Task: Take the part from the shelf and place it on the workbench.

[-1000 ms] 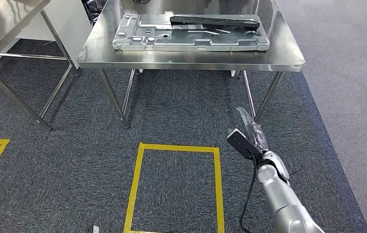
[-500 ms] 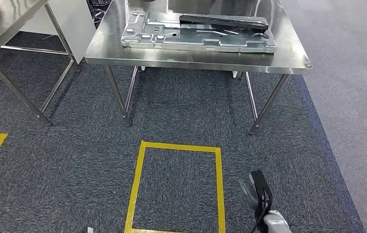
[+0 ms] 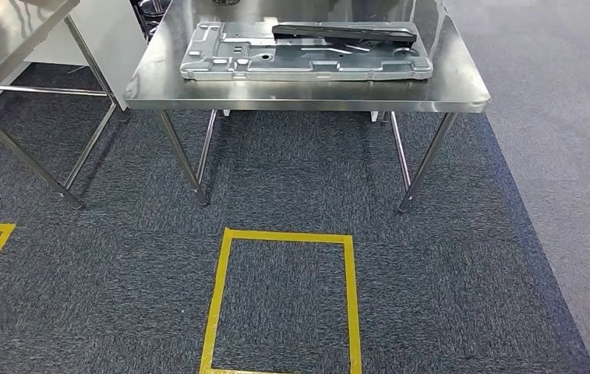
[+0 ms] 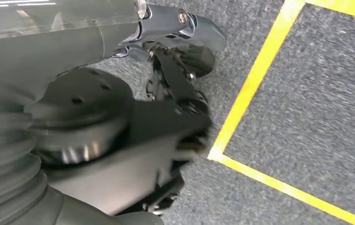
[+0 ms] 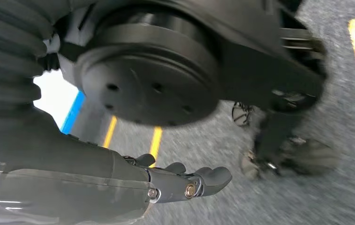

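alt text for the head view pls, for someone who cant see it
A steel workbench stands ahead on grey carpet, carrying a flat grey metal panel with a long black part lying on top of it. A yellow taped square marks the floor in front.

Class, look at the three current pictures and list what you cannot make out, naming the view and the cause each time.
- Workbench, head view: far side cut off by the top edge.
- Second table, head view: mostly cut off by the left edge.
- Left hand, left wrist view: palm turned away, and dark robot parts beside it are blurred.
- Right hand, right wrist view: its pose is partly hidden behind its cover; surroundings blurred.
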`<state>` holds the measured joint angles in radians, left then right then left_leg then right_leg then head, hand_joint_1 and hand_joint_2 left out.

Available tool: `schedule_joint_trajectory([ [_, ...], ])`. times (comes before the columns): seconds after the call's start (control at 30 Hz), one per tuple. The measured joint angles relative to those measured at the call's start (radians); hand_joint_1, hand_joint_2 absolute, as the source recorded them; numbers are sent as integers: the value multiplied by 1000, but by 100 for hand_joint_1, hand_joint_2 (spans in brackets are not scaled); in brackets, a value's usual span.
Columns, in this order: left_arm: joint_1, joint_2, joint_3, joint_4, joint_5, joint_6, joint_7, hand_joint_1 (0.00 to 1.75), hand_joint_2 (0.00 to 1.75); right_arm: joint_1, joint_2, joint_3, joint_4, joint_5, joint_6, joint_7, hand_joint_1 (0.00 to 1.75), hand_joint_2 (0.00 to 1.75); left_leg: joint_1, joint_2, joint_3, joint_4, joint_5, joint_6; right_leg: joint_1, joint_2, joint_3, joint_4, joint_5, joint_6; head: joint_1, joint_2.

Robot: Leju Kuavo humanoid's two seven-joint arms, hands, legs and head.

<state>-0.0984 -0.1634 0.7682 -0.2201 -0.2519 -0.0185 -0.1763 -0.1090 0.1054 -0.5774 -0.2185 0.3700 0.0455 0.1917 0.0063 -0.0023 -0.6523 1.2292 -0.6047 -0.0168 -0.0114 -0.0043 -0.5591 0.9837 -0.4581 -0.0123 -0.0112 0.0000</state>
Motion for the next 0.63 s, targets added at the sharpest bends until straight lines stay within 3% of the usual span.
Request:
schedule_joint_trajectory([
  [0.03,4,2,-2,0,-1,2,2,0,175,7,7,-9,2,-4,-5,-1,0,175,1,0,-16,40,-12,-2,0,0,0,1,0,0,0,0],
  [0.07,8,4,-4,0,-3,4,2,0,175,13,11,-18,4,-9,-10,-4,0,175,2,0,-16,46,-5,-3,0,1,0,2,0,0,0,0],
  [0.1,10,6,-7,0,-6,6,3,0,175,17,16,-27,5,-13,-15,-10,0,175,3,0,3,13,19,-3,0,2,0,4,-1,1,0,0],
  [0.17,10,9,-13,0,-14,7,3,0,175,22,22,-43,6,-20,-21,-30,0,175,4,0,73,-122,79,2,1,3,-1,9,-2,6,0,0],
  [0.23,5,11,-20,0,-25,8,7,0,175,22,27,-54,6,-24,-26,-54,0,175,1,-1,119,-215,104,11,3,4,-2,14,-4,16,1,0],
  [0.3,2,11,-28,0,-40,12,14,0,175,22,30,-64,6,-24,-29,-74,0,175,-2,-1,123,-230,106,19,5,4,-3,15,-6,23,2,0],
  [0.4,0,9,-45,0,-62,16,22,0,175,21,30,-72,7,-13,-33,-89,0,175,-3,0,124,-233,110,23,5,4,-3,14,-7,7,2,0],
  [0.43,-1,8,-50,0,-65,16,23,0,175,21,30,-72,7,-5,-35,-89,0,175,-4,0,123,-233,111,25,5,5,-3,12,-3,7,2,0],
  [0.53,-6,4,-56,0,-65,20,25,0,175,21,30,-72,8,9,-41,-85,0,175,-5,0,120,-232,113,31,4,5,-2,6,6,22,2,0],
  [0.63,-4,3,-57,0,-61,31,35,0,175,21,30,-72,8,10,-42,-85,0,175,-6,0,119,-232,113,34,3,5,-2,3,8,27,2,0],
])
